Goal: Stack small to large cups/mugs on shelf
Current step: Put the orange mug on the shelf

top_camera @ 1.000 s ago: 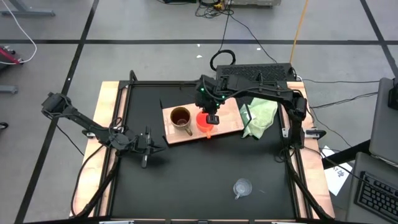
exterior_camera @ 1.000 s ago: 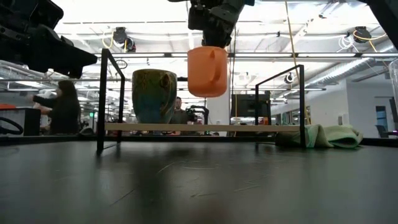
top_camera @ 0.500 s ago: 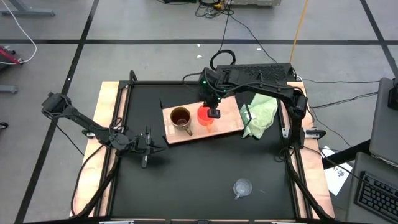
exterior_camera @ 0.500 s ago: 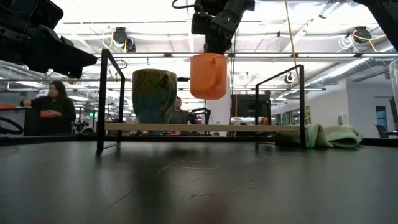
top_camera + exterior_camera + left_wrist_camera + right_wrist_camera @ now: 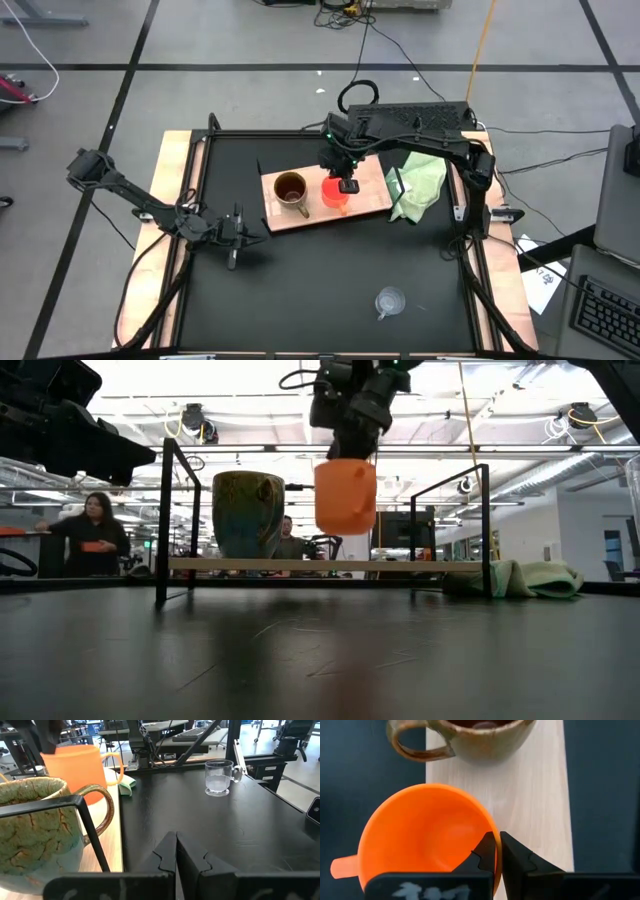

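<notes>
Above the shelf (image 5: pixel 365 200), right claw (image 5: pixel 345 186) grips the orange cup (image 5: pixel 345 496) apparently by its rim, beside the brown-gold mug (image 5: pixel 248 512).

The left claw (image 5: pixel 176 851) sits low over the black counter (image 5: pixel 210 830), its two dark fingers pressed together. Close by stands the large brown-gold mug (image 5: pixel 37 827) on the wooden shelf (image 5: pixel 112 845), behind a black bracket (image 5: pixel 92 837). The orange cup (image 5: pixel 75 765) is beyond it. The clear cup (image 5: pixel 219 777) stands well apart on the counter.
</notes>
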Controlling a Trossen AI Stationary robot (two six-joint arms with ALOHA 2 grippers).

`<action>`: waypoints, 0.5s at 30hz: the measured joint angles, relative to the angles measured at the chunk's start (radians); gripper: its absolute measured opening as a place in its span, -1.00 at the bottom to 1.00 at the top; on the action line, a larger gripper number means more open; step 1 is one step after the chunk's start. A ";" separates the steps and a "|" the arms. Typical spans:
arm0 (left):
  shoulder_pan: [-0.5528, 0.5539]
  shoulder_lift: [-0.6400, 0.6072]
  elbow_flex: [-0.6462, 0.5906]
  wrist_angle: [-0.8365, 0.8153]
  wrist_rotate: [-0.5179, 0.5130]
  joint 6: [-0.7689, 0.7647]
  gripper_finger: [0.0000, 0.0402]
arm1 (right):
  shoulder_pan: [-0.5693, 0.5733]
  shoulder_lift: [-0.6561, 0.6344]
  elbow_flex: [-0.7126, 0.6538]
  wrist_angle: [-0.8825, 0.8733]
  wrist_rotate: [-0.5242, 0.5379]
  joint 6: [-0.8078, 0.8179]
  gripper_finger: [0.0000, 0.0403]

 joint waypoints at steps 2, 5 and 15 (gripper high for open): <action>0.000 0.000 0.000 0.000 0.000 0.000 -0.95 | -0.003 0.001 -0.019 0.024 0.000 0.000 -0.98; 0.000 0.000 0.000 0.000 0.000 0.000 -0.95 | -0.010 0.000 -0.044 0.064 0.000 0.000 -0.98; 0.000 0.000 0.000 0.000 0.000 0.000 -0.95 | -0.011 0.000 -0.099 0.115 0.000 0.034 -0.98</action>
